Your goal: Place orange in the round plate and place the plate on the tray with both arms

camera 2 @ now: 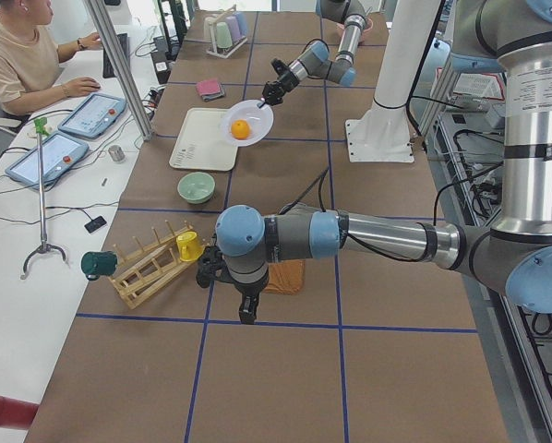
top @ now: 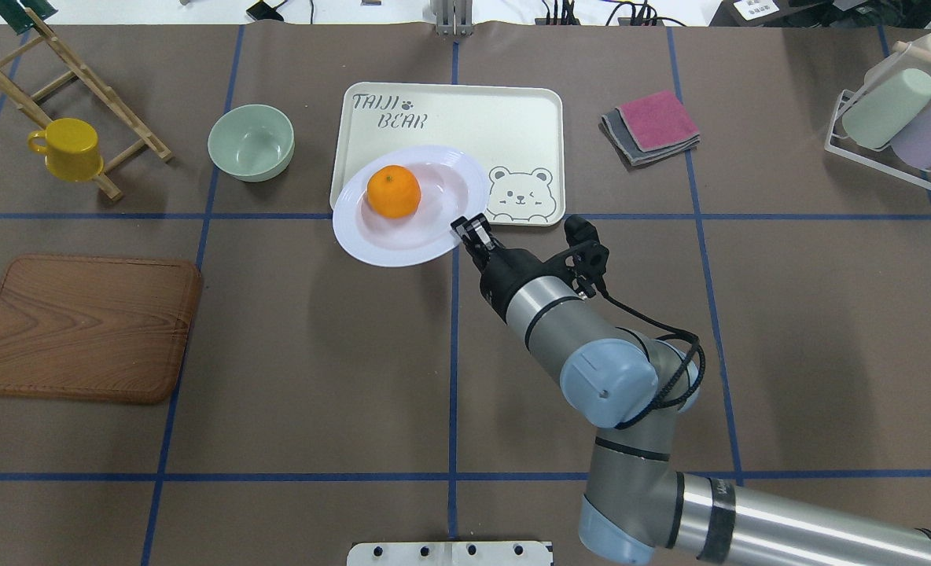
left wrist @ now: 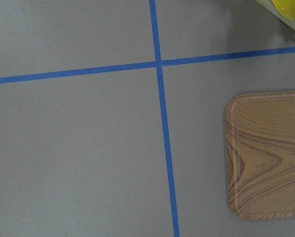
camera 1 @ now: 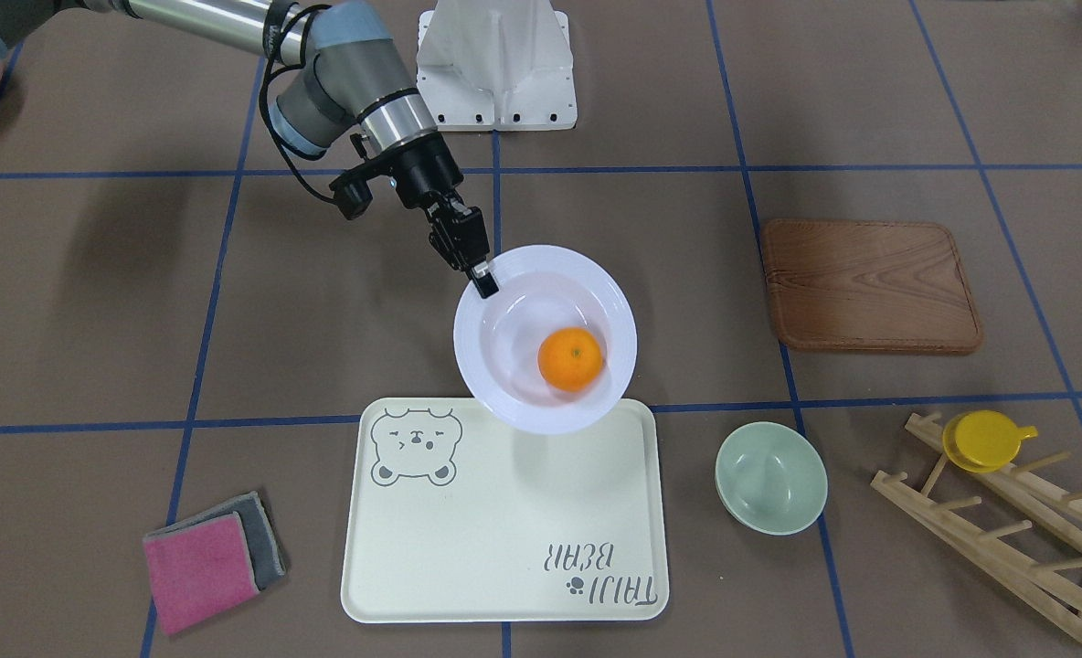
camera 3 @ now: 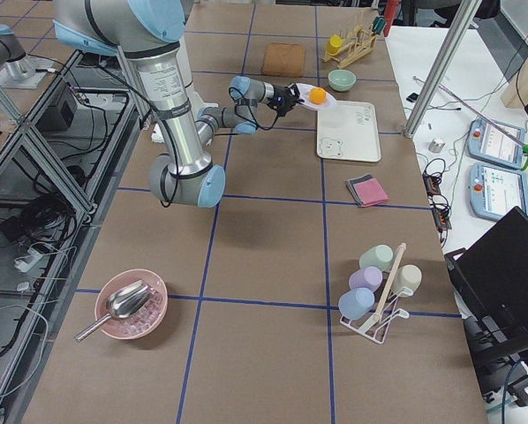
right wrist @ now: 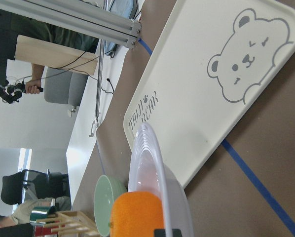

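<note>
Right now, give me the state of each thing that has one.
orange: in the round plate
round plate: held by its rim, partly over the tray
tray: lying flat
right gripper: shut on the round plate's rim
left gripper: empty, cannot tell whether open or shut
green bowl: upright, empty

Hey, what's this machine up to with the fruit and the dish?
The robot's right gripper is pinching the rim of the round white plate, and the orange already sits in it. The plate is held up, partly over the cream bear tray at the edge nearest the robot, and looks not yet set down. The left arm hangs over the table near the wooden board, away from the plate.
</note>
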`<state>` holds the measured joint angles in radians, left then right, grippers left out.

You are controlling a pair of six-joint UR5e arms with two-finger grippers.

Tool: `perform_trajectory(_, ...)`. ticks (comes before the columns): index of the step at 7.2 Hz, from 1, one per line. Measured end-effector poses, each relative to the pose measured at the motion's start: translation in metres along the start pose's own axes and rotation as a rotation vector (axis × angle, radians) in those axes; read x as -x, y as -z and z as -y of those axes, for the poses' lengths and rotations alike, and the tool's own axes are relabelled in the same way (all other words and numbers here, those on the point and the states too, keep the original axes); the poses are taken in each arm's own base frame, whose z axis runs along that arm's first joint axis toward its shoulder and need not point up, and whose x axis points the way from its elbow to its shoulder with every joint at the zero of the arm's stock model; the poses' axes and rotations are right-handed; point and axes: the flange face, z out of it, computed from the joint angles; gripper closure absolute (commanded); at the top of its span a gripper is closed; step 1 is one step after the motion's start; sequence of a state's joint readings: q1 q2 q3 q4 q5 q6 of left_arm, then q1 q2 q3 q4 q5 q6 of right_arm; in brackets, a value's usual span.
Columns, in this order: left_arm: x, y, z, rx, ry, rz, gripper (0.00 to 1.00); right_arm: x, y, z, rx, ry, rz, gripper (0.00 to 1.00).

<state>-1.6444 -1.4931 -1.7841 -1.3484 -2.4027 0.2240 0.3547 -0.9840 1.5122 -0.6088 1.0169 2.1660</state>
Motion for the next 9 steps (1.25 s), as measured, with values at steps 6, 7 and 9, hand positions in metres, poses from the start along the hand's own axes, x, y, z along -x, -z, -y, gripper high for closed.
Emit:
perform_trajectory(6, -0.002, 0.001, 0.002, -0.002, -0.004, -0.003, 0.0, 0.0, -0.124, 0.051, -0.214, -0.018, -0.066, 0.0)
perform_trajectory(7, -0.003, 0.001, 0.002, -0.002, -0.005, -0.003, 0.0, -0.001, -0.11, 0.047, -0.17, 0.072, -0.079, 0.0)
perform_trajectory(9, -0.001, -0.001, 0.002, 0.001, -0.001, -0.004, 0.0, -0.002, -0.062, 0.064, 0.005, 0.296, -0.148, 0.0)
